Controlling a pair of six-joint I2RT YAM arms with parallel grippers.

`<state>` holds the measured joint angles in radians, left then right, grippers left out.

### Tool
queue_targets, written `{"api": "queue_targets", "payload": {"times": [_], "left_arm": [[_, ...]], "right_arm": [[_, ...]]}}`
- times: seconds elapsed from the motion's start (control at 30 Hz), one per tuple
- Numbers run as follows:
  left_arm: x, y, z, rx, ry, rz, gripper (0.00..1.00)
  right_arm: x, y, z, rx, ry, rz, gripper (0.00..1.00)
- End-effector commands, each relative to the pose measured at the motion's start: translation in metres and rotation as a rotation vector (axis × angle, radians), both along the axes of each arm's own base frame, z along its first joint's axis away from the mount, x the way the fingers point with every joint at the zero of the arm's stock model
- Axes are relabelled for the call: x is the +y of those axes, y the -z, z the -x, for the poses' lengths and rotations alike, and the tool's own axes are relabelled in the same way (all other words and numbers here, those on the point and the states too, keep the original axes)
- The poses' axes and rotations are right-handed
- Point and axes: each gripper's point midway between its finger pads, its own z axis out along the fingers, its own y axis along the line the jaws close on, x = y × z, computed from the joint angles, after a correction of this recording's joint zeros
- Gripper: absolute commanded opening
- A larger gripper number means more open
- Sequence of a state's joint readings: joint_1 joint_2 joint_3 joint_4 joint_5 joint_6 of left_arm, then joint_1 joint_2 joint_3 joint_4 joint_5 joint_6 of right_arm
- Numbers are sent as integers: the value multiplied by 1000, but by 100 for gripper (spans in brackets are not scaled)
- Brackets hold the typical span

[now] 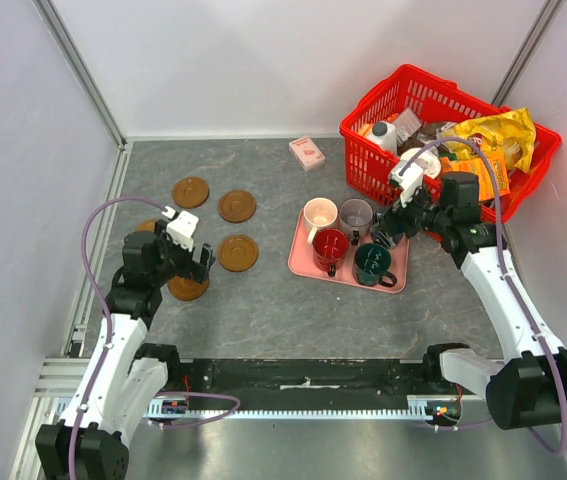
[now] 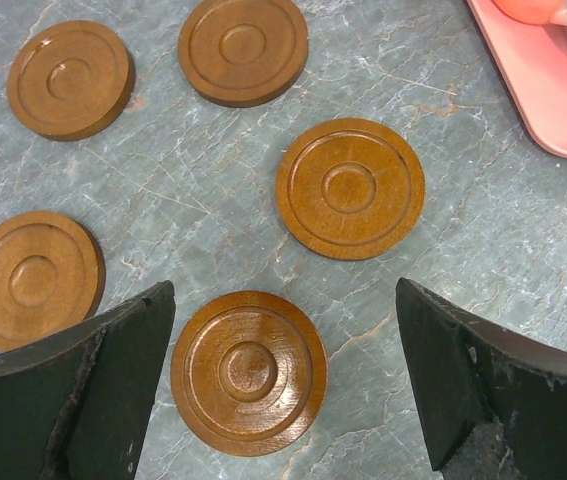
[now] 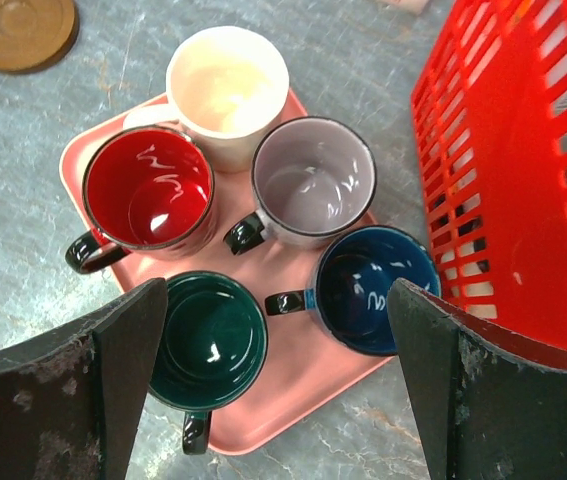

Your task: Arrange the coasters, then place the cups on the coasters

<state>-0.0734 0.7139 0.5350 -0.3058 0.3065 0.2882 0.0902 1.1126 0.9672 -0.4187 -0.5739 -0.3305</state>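
Note:
Several brown ringed coasters lie apart on the grey table at left. In the left wrist view the nearest coaster (image 2: 249, 372) lies flat below my open left gripper (image 2: 284, 290), closer to its left finger, untouched; others (image 2: 350, 188) (image 2: 32, 279) lie around it. From above, the left gripper (image 1: 193, 268) hovers by that coaster (image 1: 188, 288). Several cups stand on the pink tray (image 3: 293, 395): cream (image 3: 227, 85), red (image 3: 148, 188), grey (image 3: 313, 180), dark green (image 3: 208, 340), navy (image 3: 375, 290). My right gripper (image 3: 277, 290) hangs open above the green and navy cups, holding nothing.
A red basket (image 1: 433, 110) full of packaged goods stands at the back right, close beside the tray (image 1: 303, 262) and the right arm. A small pink box (image 1: 306, 152) lies behind the tray. Walls close the left, back and right sides.

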Motion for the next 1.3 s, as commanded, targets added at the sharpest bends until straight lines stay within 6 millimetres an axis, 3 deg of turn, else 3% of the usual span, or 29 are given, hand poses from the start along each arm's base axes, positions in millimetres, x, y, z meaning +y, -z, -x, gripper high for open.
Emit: {"api": "queue_targets", "payload": {"times": [0.0,0.17,0.4,0.63,0.9,1.0,1.17,1.27], "left_arm": [[-4,-3,-2,-12,21,18,96],[-5,3,-2,8,31,23,96],[-6,11,-4,34,43,15,95],[-4,9,-5,25,35,6,95],[-6,9,-3,24,46,15,95],[-6,7,-2,15,43,10,95],[-5,0,-2,-18,41,9,95],[-4,0,-2,-15,34,11,95]], "right_arm": [[12,3,5,10,-98,48,98],[41,33,5,51,-165,147,98],[51,59,2,117,-172,177,98],[63,65,7,129,-228,204,98],[108,53,7,173,-359,232,98],[123,49,-2,216,-395,203,98],[127,67,-22,299,-332,243,98],[121,78,-23,334,-300,265,98]]}}
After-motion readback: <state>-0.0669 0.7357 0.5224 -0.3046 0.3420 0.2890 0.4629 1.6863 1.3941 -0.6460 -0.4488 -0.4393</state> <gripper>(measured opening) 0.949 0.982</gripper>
